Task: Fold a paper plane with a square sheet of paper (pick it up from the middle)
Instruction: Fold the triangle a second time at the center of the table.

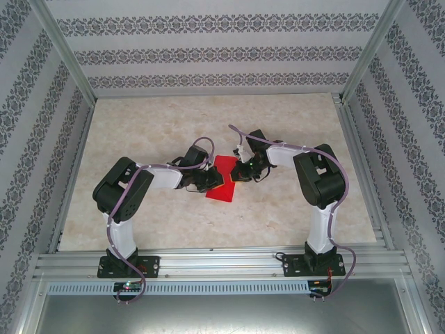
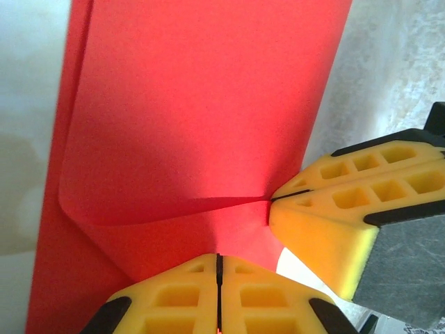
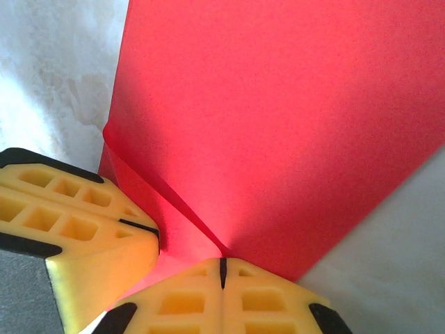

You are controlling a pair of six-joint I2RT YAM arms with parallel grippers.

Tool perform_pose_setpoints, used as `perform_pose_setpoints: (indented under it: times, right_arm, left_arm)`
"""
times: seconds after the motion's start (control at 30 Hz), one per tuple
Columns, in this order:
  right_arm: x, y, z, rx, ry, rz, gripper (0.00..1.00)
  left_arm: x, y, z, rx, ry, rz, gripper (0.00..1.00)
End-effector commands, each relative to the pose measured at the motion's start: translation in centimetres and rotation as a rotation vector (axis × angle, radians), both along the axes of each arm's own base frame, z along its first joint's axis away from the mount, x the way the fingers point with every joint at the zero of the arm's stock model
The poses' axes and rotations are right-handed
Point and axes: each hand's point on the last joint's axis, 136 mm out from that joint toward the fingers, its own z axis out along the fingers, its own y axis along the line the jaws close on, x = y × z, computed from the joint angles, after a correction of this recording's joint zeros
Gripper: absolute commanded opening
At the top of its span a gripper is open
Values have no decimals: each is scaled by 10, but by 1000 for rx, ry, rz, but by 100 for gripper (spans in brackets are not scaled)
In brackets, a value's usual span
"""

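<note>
Currently the square sheet of paper (image 1: 221, 191) lies mid-table (image 1: 174, 125) between the two arms. It is partly folded, with one flap curling up off the lower layer along a soft crease. The left gripper (image 2: 219, 259) has its fingers pressed fully together with a thin line of red in the seam, pinching the sheet's edge. The right gripper (image 3: 222, 263) is likewise closed tight on the sheet. Both tips sit close together at the crease, coming in at an angle to each other.
</note>
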Motion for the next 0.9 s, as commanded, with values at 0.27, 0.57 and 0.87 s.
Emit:
perform_pose_setpoints:
  times: [0.27,0.57,0.87]
  right_arm:
    - [0,-7,-2,-38,0,6,6]
    - [6,-14,42,-14,-61,-94,27]
    - [-35,-11,53,-32,-64,-150,12]
  left_arm:
    - [-10,10,-22,97,59,-1,9]
    - [-20,24,-42,174,122,22,9]
    - [-25,29,-53,188,143,41,8]
